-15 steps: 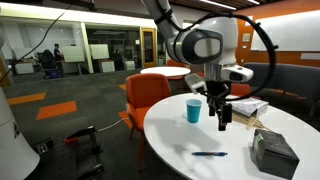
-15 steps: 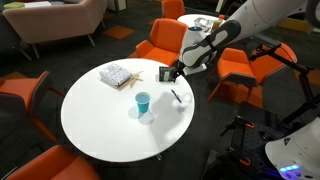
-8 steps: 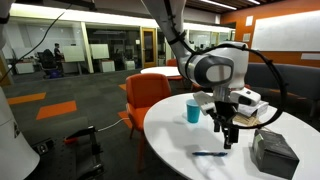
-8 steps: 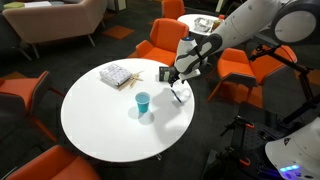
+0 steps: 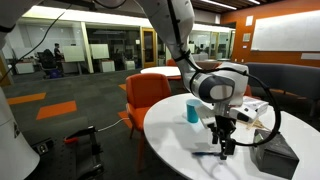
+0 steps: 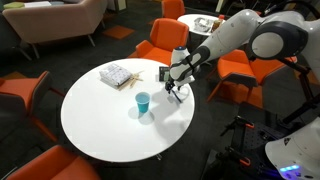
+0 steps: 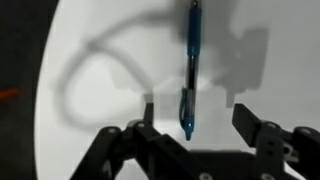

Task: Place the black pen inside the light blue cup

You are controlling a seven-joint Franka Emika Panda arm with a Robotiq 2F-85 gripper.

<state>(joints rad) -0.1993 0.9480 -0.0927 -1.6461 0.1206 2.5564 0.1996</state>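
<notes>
The black pen (image 7: 190,70) lies flat on the round white table (image 6: 100,120), seen in the wrist view as a thin dark stick whose tip lies between my two fingers. It also shows under the gripper in an exterior view (image 5: 207,154). My gripper (image 7: 198,118) is open and empty, low over the pen near the table's edge (image 5: 224,148) (image 6: 177,92). The light blue cup (image 5: 193,111) (image 6: 143,103) stands upright on the table, apart from the pen.
A dark grey boxy bag (image 5: 273,152) sits beside the gripper. A pale patterned box with wooden sticks (image 6: 118,75) lies at the table's far side. Orange chairs (image 6: 160,47) ring the table.
My gripper has come down from above the table towards the pen, and now its open fingers straddle the pen's tip. The pen and the cup have not moved.
</notes>
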